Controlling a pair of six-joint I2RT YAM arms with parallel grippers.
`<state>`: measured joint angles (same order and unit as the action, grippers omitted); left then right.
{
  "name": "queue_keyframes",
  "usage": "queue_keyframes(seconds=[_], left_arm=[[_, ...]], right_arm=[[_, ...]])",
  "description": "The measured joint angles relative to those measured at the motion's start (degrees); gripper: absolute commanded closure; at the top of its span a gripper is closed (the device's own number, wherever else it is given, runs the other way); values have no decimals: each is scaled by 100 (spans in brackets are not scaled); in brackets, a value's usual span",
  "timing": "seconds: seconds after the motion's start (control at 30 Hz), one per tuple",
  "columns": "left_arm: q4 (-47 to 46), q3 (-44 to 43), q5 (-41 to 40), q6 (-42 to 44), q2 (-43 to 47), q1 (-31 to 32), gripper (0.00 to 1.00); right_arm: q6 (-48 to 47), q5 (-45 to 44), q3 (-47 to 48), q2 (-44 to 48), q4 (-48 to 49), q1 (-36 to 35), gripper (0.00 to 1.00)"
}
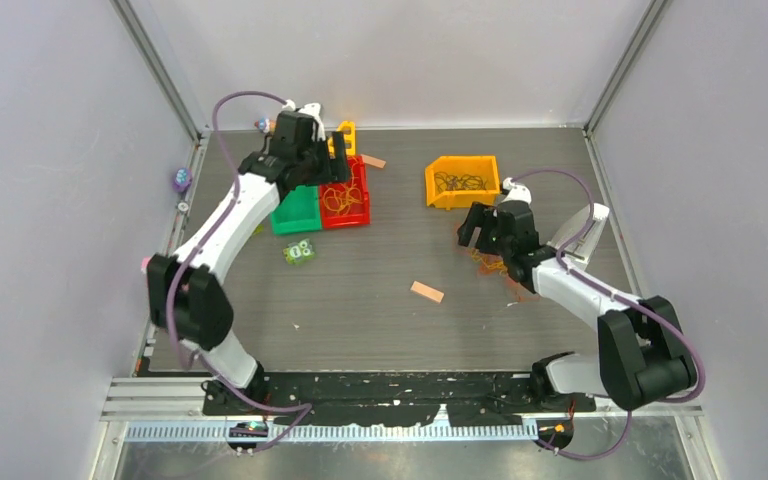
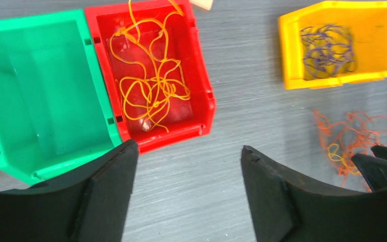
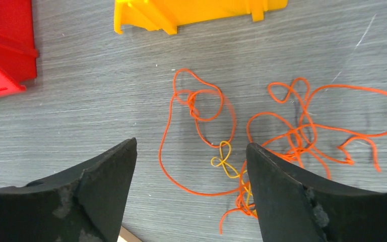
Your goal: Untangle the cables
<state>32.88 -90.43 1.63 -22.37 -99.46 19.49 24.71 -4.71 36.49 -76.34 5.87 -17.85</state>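
Observation:
A loose orange cable tangle (image 3: 292,131) lies on the grey table with a short yellow cable (image 3: 227,161) caught in it. My right gripper (image 3: 191,143) is open just above it, jaws wide apart, holding nothing. The tangle also shows in the top view (image 1: 490,262) and the left wrist view (image 2: 352,133). Yellow-orange cables (image 2: 151,85) lie in the red bin (image 2: 201,75). Dark purple cables (image 2: 327,48) lie in the yellow bin (image 2: 287,50). My left gripper (image 2: 189,148) is open and empty, above the table beside the red bin.
An empty green bin (image 2: 30,91) stands against the red bin's left side. A small green and yellow item (image 1: 300,252) and a tan flat piece (image 1: 427,292) lie mid-table. Another tan piece (image 1: 374,161) and a small yellow frame (image 1: 347,130) lie at the back. Walls enclose the table.

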Motion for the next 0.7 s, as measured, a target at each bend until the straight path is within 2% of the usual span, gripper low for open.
queue_keyframes(seconds=[0.07,0.1,0.2,0.4,0.5,0.6,0.63,0.7], left_arm=[[-240,380,-68,33,581,120,2],[-345,581,-127,48,833,212,1],[-660,1228,-280,61,1410,551,1],[-1937,3335,-402,125,2396,1349,3],[-2715,4151,-387,269,2494,1751,4],[-3274,4535,-302,470,2398,2022,4],[-3477,4623,-275,507,2371,2063,4],[-3934,4800,-212,575,2358,2074,4]], right_arm=[[-13,-96,-20,203,-103,0,8],[-13,-179,-20,302,-170,0,8],[-11,-431,7,455,-487,9,8],[22,-866,46,321,-1320,352,11],[50,-848,157,28,-1537,597,15],[17,-675,446,-428,-1668,688,17],[-17,-590,553,-605,-1676,684,19],[-59,-492,717,-881,-1696,629,30]])
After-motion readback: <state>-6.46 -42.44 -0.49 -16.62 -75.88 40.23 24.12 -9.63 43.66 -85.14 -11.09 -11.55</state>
